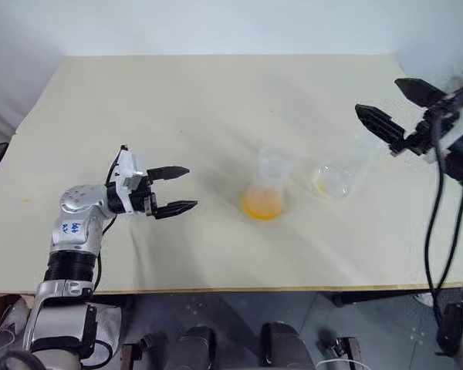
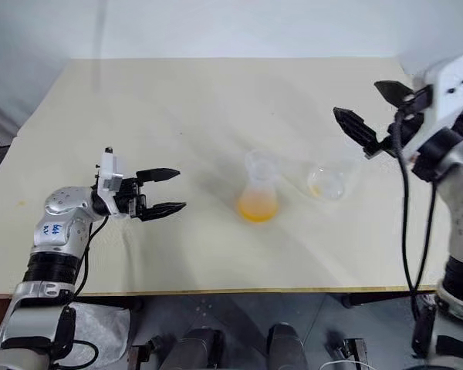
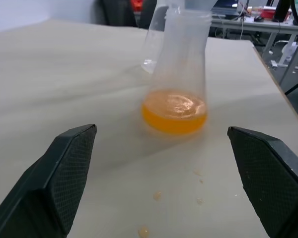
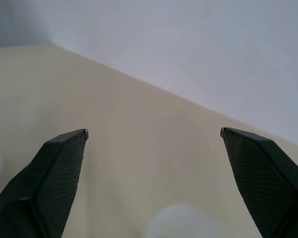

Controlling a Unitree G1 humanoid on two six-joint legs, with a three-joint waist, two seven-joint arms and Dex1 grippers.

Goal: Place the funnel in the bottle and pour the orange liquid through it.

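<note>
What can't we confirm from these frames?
- Funnel: whether it sits in the bottle neck; clear on clear, too faint in the head views.
- Funnel's top: cut off by the left wrist view's edge.
- Second flask: any liquid left inside; too small, and blurred behind the bottle in the left wrist view.

No legible text, label, brand or number appears anywhere on the worktop or on the vessels standing on it. The only marking is a small blue scrawl on the silver casing of the robot's left arm, too small and faint to be read.
</note>
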